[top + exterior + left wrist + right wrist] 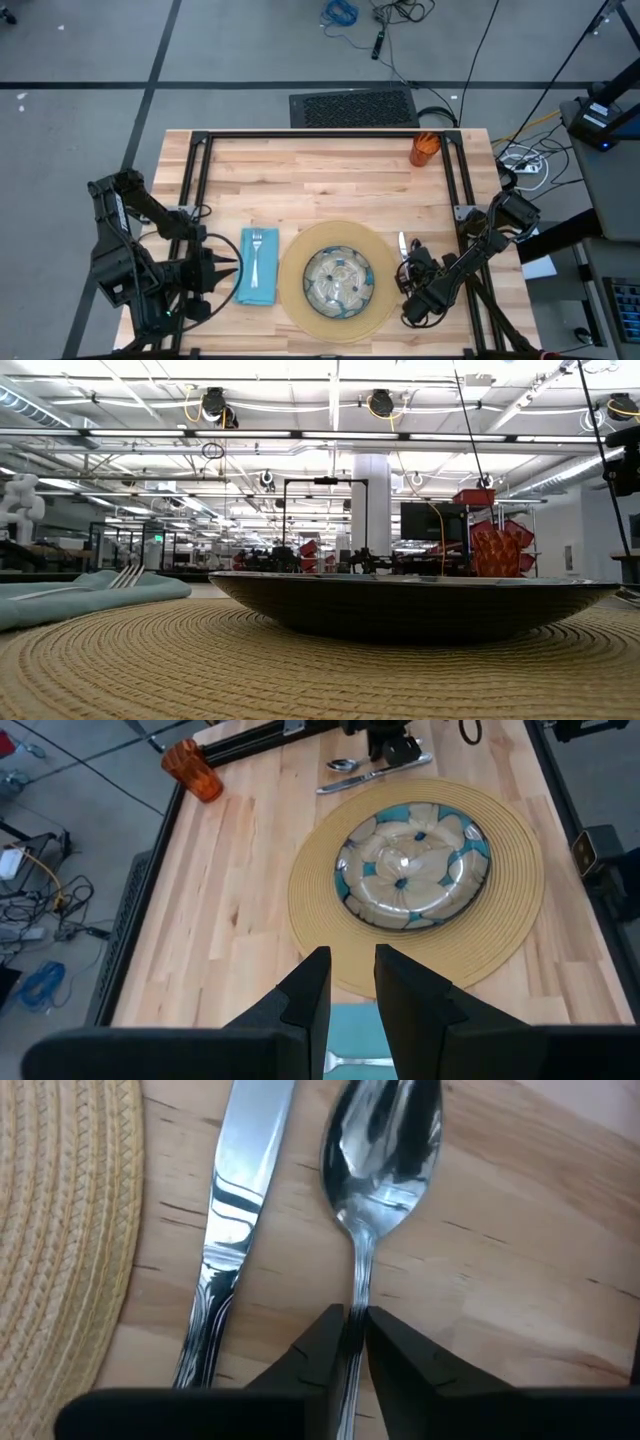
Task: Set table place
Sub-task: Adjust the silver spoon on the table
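Note:
A round tan mat (335, 312) lies at the table's near middle with the patterned glass bowl (338, 280) on it. To its left the teal napkin (257, 280) carries the fork (258, 250). Right of the mat the knife (235, 1210) and the spoon (380, 1140) lie side by side on the wood. My right gripper (355, 1340) stands over them, shut on the spoon. My left gripper (352, 985) hovers above the napkin's left side, open by a narrow gap with nothing in it. The orange cup (425, 148) stands at the far right. My right gripper pinches the spoon's thin handle (358, 1295) between its two fingers, a little below the bowl end. The fingers come from above, slanting steeply down, one on each side of the handle. The spoon lies along the wood beside the knife, bowl end pointing away from the gripper.
Black frame rails (320, 135) run along the table's far side and down both sides. Bare wood stretches between the mat and the far rail. The knife lies close to the mat's edge (60, 1230), just left of the spoon in the right wrist view.

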Tool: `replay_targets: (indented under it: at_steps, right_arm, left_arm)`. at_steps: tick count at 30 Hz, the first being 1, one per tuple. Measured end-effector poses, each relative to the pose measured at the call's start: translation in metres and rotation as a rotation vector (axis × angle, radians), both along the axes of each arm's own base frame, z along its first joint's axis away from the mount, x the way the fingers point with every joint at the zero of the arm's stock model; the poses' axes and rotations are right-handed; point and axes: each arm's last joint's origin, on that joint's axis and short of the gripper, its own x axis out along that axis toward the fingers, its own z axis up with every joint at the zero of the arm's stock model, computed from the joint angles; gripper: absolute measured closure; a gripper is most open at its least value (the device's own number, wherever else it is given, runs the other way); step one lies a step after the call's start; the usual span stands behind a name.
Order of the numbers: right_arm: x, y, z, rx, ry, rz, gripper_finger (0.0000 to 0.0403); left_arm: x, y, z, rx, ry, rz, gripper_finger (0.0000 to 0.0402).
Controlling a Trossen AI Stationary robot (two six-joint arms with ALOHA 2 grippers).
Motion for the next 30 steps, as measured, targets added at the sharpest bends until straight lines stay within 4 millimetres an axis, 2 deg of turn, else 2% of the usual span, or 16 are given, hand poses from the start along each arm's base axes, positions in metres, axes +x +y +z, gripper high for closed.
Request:
replay_targets:
  at_steps: [8, 20, 25, 30]
  right_arm:
    - [0.000, 0.000, 0.001, -0.001, 0.005, 0.027, 0.0358]
    - [0.000, 0.000, 0.010, 0.029, -0.030, -0.033, 0.0292]
    - [0.000, 0.000, 0.022, 0.020, -0.107, -0.025, 0.0286]
    - [0.003, 0.001, 0.046, -0.041, -0.126, -0.004, 0.0286]
  left_arm:
    - [0.002, 0.002, 0.000, 0.010, -0.018, 0.016, 0.0336]
    - [0.005, 0.004, 0.000, 0.010, -0.019, 0.029, 0.0336]
    - [0.005, 0.003, 0.000, 0.010, -0.019, 0.028, 0.0336]
    - [0.005, 0.003, 0.000, 0.010, -0.019, 0.028, 0.0336]
